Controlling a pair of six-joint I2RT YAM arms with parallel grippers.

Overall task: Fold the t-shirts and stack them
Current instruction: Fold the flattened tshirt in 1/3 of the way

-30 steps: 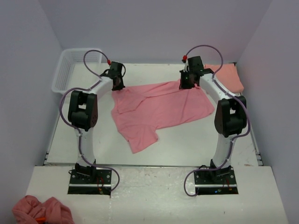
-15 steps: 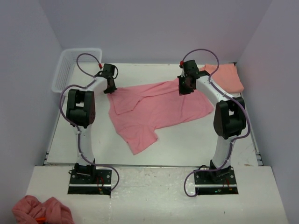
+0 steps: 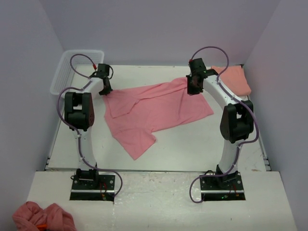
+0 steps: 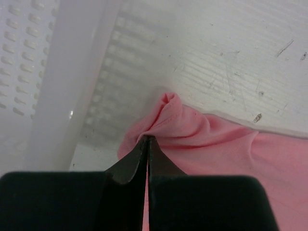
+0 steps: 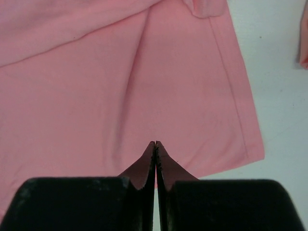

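Observation:
A rose-pink t-shirt (image 3: 154,110) lies spread across the middle of the table, one sleeve trailing toward the near left. My left gripper (image 3: 104,89) is shut on a bunched corner of it (image 4: 166,113), right beside the basket wall. My right gripper (image 3: 194,88) is shut above the shirt's right part, and in the right wrist view the cloth (image 5: 144,82) stretches away beneath its closed tips (image 5: 155,143). A paler salmon-orange t-shirt (image 3: 236,79) lies folded at the back right corner; a sliver of it (image 5: 304,41) shows in the right wrist view.
A white plastic basket (image 3: 67,67) stands at the back left, its slotted wall (image 4: 57,72) close to my left fingers. A heap of pink cloth (image 3: 43,217) lies on the near ledge at the bottom left, outside the table. Walls enclose the table on three sides.
The left arm has moved left, dragging the rose-pink t-shirt leftward. The left gripper has come up beside the basket. Both grippers stay closed.

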